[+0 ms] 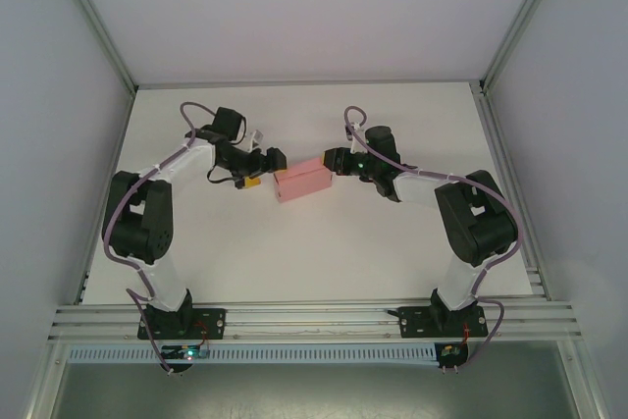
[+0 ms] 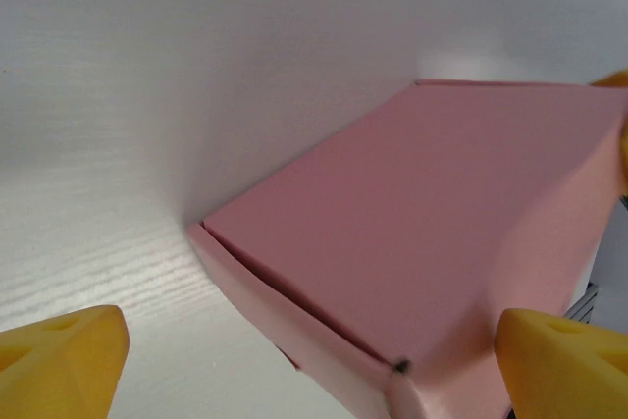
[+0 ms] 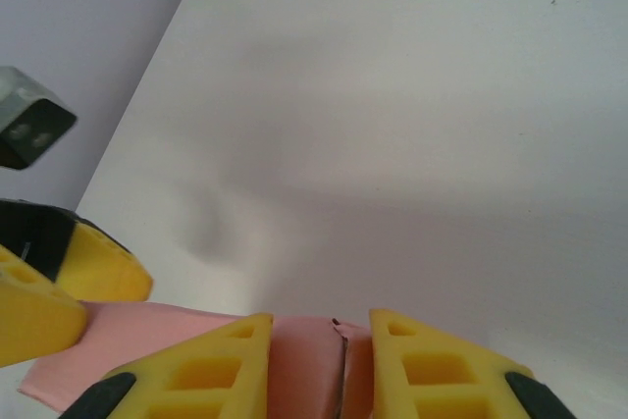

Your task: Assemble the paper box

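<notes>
The paper box [image 1: 302, 181] is a closed pink rectangular box held up above the white table by my right gripper, mid-field. My left gripper [image 1: 266, 169] is at its left end, open, with the yellow fingertips [image 2: 61, 360] spread wide on either side of the box's near corner [image 2: 412, 242] and not touching it. The lid's front seam shows a thin gap. My right gripper [image 1: 332, 161] is at the right end, shut on the paper box [image 3: 304, 365], whose pink end fills the space between the yellow fingers [image 3: 196, 375].
The white table [image 1: 294, 242] has grey enclosure walls on three sides and an aluminium rail [image 1: 314, 319] along the near edge. In the right wrist view the left arm's yellow fingers [image 3: 69, 282] and a grey camera block [image 3: 29, 130] sit at the left.
</notes>
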{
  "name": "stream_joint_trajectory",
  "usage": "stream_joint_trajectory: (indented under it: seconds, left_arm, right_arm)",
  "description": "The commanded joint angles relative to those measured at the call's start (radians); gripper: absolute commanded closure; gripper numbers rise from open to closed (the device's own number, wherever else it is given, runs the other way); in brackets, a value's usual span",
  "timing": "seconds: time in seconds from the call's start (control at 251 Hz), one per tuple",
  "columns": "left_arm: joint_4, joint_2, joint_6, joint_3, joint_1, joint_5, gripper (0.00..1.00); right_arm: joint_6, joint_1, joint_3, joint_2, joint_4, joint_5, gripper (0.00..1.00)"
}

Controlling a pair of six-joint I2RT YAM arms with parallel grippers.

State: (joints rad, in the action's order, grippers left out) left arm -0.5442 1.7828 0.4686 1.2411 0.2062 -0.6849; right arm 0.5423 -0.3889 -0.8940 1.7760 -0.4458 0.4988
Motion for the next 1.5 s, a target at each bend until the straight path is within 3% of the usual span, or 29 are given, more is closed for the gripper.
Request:
stream_joint_trajectory:
  seconds: [0.0,0.323,0.447,0.599,0.738,0.842,0.894,1.061,1.141,1.201,1.241,1.305,1.357,1.437,1.453,1.473,1.496]
  left_arm:
    - [0.121,0.011,0.019,-0.047,-0.015,-0.064,0.08]
    - [0.303,0.023,-0.076,-0.263,0.009,-0.054,0.25]
    - [0.437,0.024,-0.06,-0.349,0.013,-0.047,0.49]
    - [0.42,0.033,-0.14,-0.358,0.05,0.054,0.67]
    - [0.559,0.014,-0.137,-0.432,0.078,0.108,0.79]
    - [0.614,-0.004,-0.196,-0.484,0.123,0.284,0.94]
    - [0.62,0.007,-0.195,-0.484,0.126,0.285,0.99]
    - [0.613,0.016,-0.198,-0.478,0.141,0.299,1.0]
    - [0.583,-0.014,-0.205,-0.458,0.142,0.267,0.9]
    - [0.532,-0.034,-0.212,-0.417,0.142,0.255,0.73]
    - [0.495,-0.042,-0.2,-0.384,0.142,0.257,0.53]
    - [0.435,-0.05,-0.193,-0.319,0.141,0.238,0.5]
    - [0.406,-0.065,-0.172,-0.271,0.142,0.227,0.32]
    - [0.364,-0.086,-0.162,-0.194,0.14,0.212,0.25]
    - [0.356,-0.091,-0.161,-0.18,0.141,0.212,0.17]
    - [0.347,-0.094,-0.159,-0.161,0.141,0.211,0.02]
    - [0.335,-0.098,-0.158,-0.138,0.139,0.203,0.0]
  right_arm:
    - [-0.053,-0.004,0.049,0.078,0.206,-0.057,0.77]
    - [-0.013,0.034,0.113,0.143,0.01,0.064,0.82]
    - [-0.02,0.045,0.137,0.157,-0.043,0.095,0.91]
    - [-0.07,0.055,0.153,0.172,-0.046,0.112,1.0]
    - [-0.052,0.075,0.205,0.198,-0.184,0.146,1.0]
    - [-0.044,0.085,0.205,0.214,-0.222,0.172,1.0]
    - [-0.047,0.083,0.202,0.209,-0.21,0.163,1.0]
    - [-0.078,0.079,0.185,0.173,-0.122,0.131,1.0]
    - [-0.075,0.079,0.172,0.145,-0.092,0.127,1.0]
    - [-0.066,0.079,0.132,0.122,-0.02,0.111,1.0]
    - [-0.049,0.077,0.097,0.108,0.043,0.1,0.99]
    - [-0.027,0.068,0.051,0.078,0.112,0.084,0.95]
    - [-0.021,0.06,0.018,0.051,0.155,0.069,0.89]
    - [-0.01,0.055,-0.044,0.02,0.236,0.053,0.84]
    - [-0.007,0.056,-0.057,0.015,0.252,0.049,0.82]
    - [0.0,0.056,-0.071,0.009,0.269,0.045,0.81]
    - [0.005,0.058,-0.087,0.002,0.286,0.041,0.8]
